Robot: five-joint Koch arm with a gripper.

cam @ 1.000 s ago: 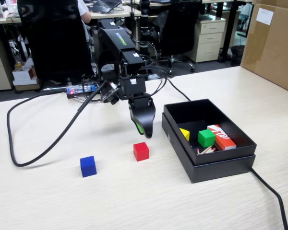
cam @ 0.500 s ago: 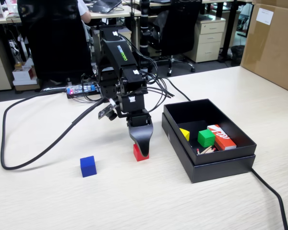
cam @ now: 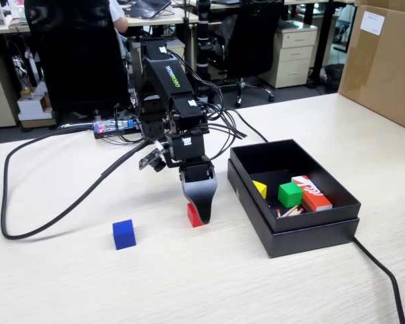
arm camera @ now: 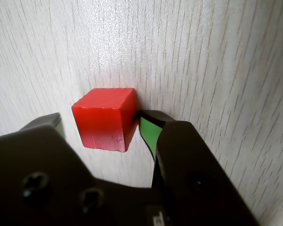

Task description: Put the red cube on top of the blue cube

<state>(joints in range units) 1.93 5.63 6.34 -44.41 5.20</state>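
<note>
The arm [cam: 165, 88] leans forward from its base and bends sharply at the wrist, so the gripper [cam: 200, 214] points straight down with its tips at the table [cam: 189, 283]. In the wrist view the gripper [arm camera: 104, 123] straddles the red cube [arm camera: 105, 117], one jaw on each side; the right-hand jaw's green pad touches the cube's side, while the left-hand jaw sits just beside the other face, so the jaws are closing in but whether they pinch it firmly cannot be told. One red cube [cam: 193, 214] rests on the table under the gripper. One blue cube [cam: 123, 233] stands alone to its left in the fixed view, apart. The black box [cam: 293, 229] on the right holds one green cube [cam: 289, 194], one yellow piece [cam: 260, 189] and one red-and-white box [cam: 311, 192].
</note>
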